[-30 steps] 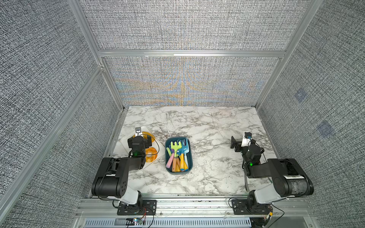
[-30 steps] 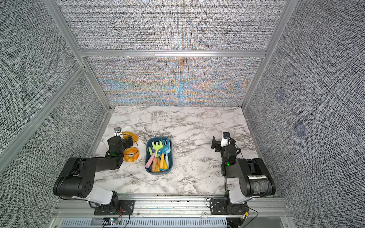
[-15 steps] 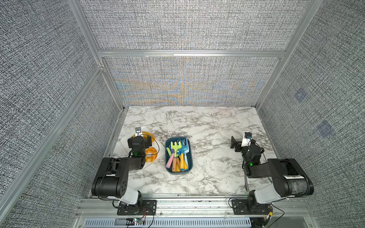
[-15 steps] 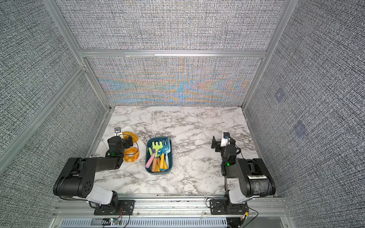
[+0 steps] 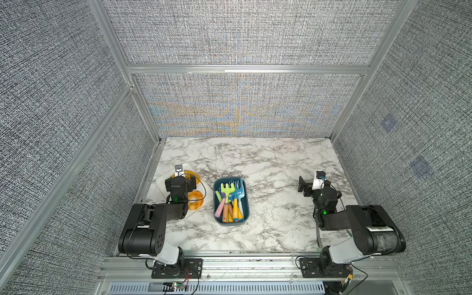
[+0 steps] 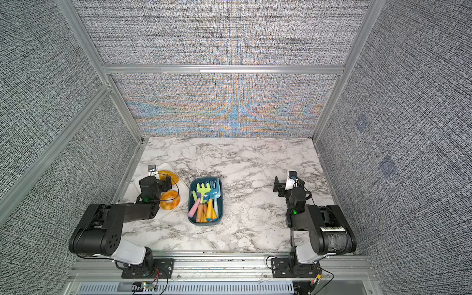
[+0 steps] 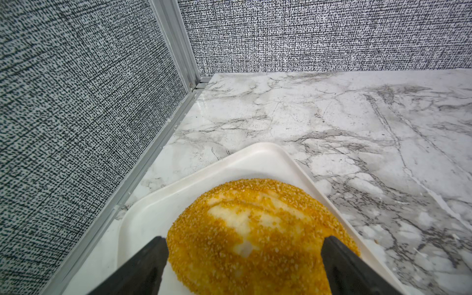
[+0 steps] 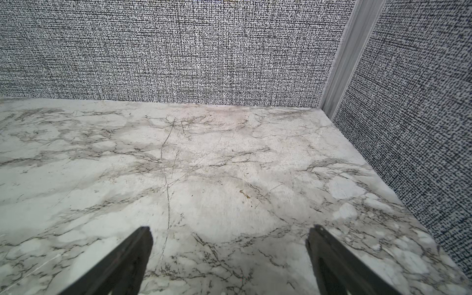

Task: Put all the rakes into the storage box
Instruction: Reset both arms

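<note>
Lying inside the storage box (image 5: 231, 224), the lime-green rake (image 5: 225, 189) is resting with its head toward the back wall and its handle toward the robot, among other toy garden tools (image 5: 238, 194). In both top views the box is sitting on the marble table (image 5: 275, 163), between the two arms and nearer the left one. The left gripper (image 7: 242, 255) is hanging over the white tray (image 7: 158, 204), which is standing just beside the box. Its jaws are standing fully apart. A seeded bagel (image 7: 255, 224) is lying below and between them, and the gripper is clamping nothing. A second bagel (image 5: 195, 201) is lying on the same tray. The right gripper (image 8: 229, 255) is hovering over bare marble, well apart from the box, with its jaws spread wide and holding nothing.
</note>
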`<action>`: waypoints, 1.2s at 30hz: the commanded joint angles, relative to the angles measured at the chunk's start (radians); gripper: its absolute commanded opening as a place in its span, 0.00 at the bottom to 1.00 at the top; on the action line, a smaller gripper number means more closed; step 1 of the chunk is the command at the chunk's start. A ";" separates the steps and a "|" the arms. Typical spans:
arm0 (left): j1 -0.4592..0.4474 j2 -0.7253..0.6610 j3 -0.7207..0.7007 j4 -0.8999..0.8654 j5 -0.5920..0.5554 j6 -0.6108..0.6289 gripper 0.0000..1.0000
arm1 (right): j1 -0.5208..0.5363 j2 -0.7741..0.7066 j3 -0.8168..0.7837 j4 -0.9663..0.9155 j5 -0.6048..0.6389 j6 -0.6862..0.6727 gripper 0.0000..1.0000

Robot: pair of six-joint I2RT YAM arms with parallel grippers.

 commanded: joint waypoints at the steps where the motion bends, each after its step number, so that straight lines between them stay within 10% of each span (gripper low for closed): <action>1: 0.002 -0.005 0.006 0.006 0.009 0.003 0.99 | -0.001 -0.001 0.003 0.012 -0.006 0.006 0.99; 19: -0.007 -0.166 -0.136 0.123 -0.075 -0.023 0.99 | 0.020 -0.163 -0.041 -0.053 -0.031 -0.019 0.99; 29: -0.004 -0.002 0.004 0.013 -0.052 -0.014 0.99 | 0.036 0.017 -0.081 0.209 -0.011 -0.042 0.99; 36: -0.005 -0.004 -0.001 0.019 -0.050 -0.014 0.99 | 0.014 0.000 -0.002 0.027 0.005 -0.007 0.99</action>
